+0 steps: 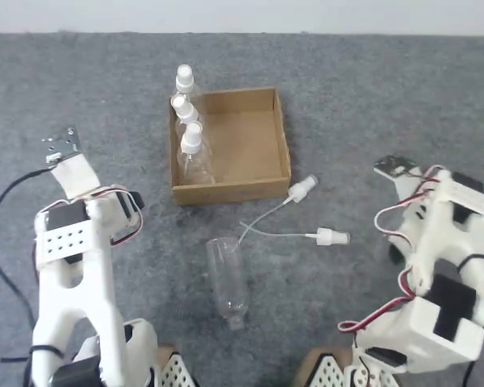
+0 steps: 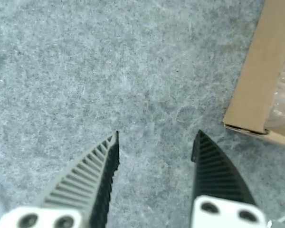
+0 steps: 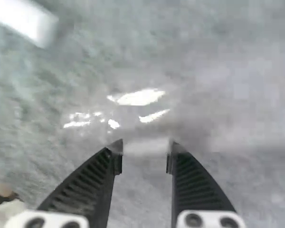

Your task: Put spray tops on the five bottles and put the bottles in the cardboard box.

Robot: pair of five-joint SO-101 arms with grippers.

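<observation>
On the grey tabletop the cardboard box [image 1: 230, 193] stands in the middle, towards the far edge. Three bottles that carry spray tops stand upright in a row along its left wall: the near bottle [image 1: 194, 153], the middle bottle [image 1: 183, 110] and the far bottle [image 1: 184, 81]. The far one is at the far left corner of the box, and I cannot tell if it is inside or just behind the wall.

In front of the box, an uncapped bottle [image 1: 227, 279] lies on its side, with its neck towards the near edge. Two loose spray tops lie to its right, the first spray top [image 1: 304, 189] near the box's front right corner and the second spray top [image 1: 333, 236] a little nearer. Their thin tubes run towards the base of the lying bottle.

The left gripper [image 2: 156, 134] hangs above bare tabletop with its jaws wide apart and holds nothing; a corner of the box [image 2: 256, 80] is beside it. The right gripper [image 3: 143, 142] is near the right edge, over a blurred shiny patch. I cannot tell whether it grips anything.
</observation>
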